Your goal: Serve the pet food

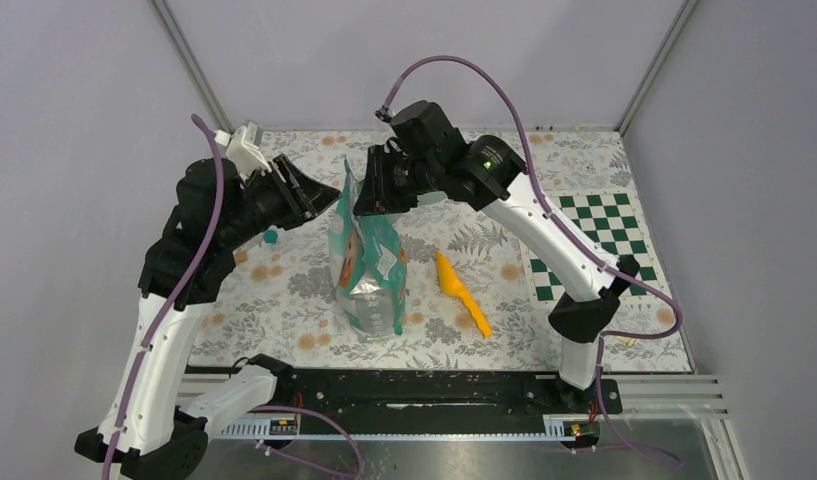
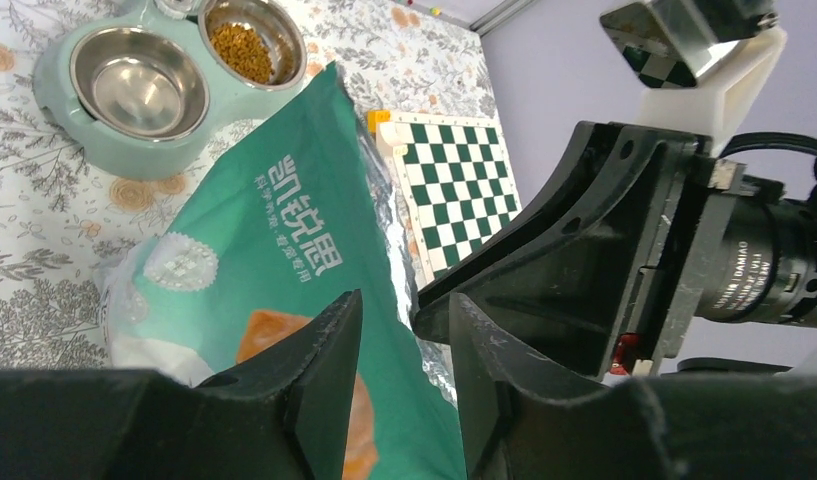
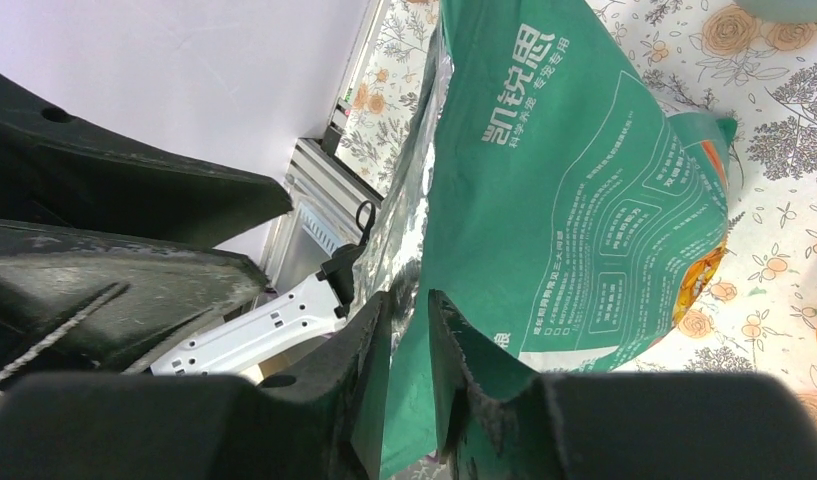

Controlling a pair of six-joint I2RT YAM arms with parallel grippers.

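**A:** Front and centre on the floral table [image 1: 284,300], the teal bag [image 1: 369,275] stands upright, with the orange scoop [image 1: 462,292] lying just to its right.

**B:** Up at its mouth, the right gripper [image 3: 409,295] is still part open at the bag's edge. The left gripper [image 2: 406,298] is just short of the opposite edge, part open too.

**A:** And beyond that, the pet food [image 2: 242,50] sits in one steel bowl [image 2: 279,25] of the green feeder [image 2: 134,160].
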